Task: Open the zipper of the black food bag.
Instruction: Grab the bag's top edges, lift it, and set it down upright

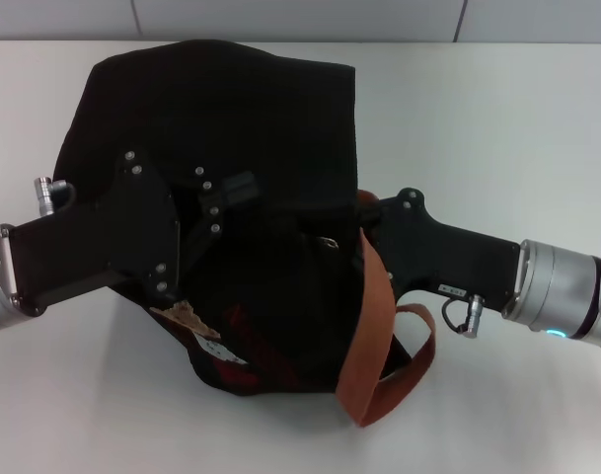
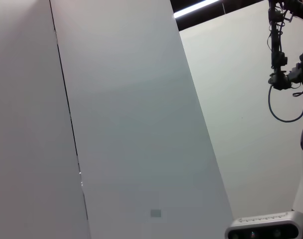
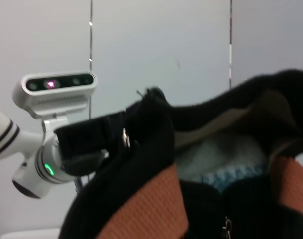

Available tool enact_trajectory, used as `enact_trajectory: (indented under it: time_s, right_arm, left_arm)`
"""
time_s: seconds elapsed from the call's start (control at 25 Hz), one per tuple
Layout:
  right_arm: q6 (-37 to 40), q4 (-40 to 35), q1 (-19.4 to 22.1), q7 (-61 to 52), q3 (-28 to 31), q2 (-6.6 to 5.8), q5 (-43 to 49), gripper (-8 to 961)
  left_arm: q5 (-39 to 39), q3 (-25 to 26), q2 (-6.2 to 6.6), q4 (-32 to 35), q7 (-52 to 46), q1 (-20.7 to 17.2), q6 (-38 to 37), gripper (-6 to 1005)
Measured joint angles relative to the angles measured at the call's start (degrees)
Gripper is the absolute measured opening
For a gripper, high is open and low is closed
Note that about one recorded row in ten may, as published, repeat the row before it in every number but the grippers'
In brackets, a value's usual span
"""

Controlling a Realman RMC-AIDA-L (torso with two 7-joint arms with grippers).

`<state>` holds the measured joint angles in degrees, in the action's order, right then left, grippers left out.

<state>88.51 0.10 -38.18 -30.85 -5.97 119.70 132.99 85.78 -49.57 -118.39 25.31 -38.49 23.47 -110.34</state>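
Both grippers, left (image 1: 231,193) and right (image 1: 364,237), flank the black food bag (image 1: 231,109); finger state unclear

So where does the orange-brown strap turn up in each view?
Head view: the orange-brown strap runs down the black food bag to a loop at its near right corner, beside the right claw.
Left wrist view: not in it.
Right wrist view: strap low, across the bag.
Each wrist view shows the other arm's wrist camera.

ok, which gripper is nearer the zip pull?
The right gripper: its tip is right beside the silver pull. The left gripper is farther off, over the other side of the bag.
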Motion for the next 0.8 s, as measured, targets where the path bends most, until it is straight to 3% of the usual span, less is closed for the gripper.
enact_trajectory:
  time_s: [0.8]
  right_arm:
    - [-7.33, 0.77, 3.6, 1.31, -0.03, -0.09, 0.09, -1]
  left_arm:
    - [-0.07, 0.92, 0.09, -0.03, 0.0, 0.0, 0.15, 25]
